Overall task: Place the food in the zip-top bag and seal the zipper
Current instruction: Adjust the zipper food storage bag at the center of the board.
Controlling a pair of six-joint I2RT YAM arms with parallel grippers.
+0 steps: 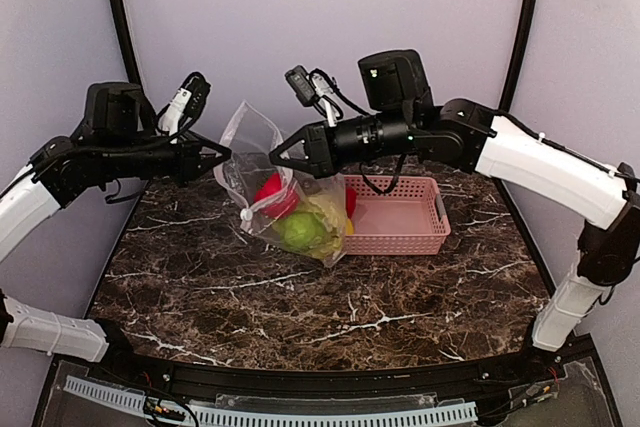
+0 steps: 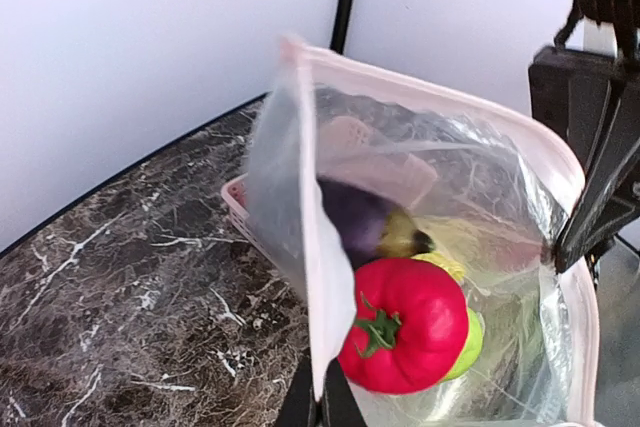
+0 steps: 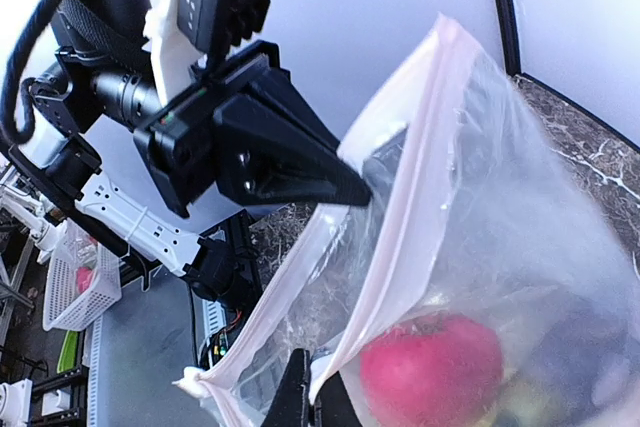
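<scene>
Left gripper [image 1: 226, 154] and right gripper [image 1: 274, 157] clamp opposite ends of the bag [image 1: 247, 137] mouth, holding it open; food [image 1: 300, 229] hangs below.

- You will find no legible text, label, brand, number or sign in any of the three views.
- zip-top bag [image 1: 250, 147]: no lettering you can read on its film.
- Arm housings and wrist cameras: any markings are too small or too blurred for you to read.
</scene>
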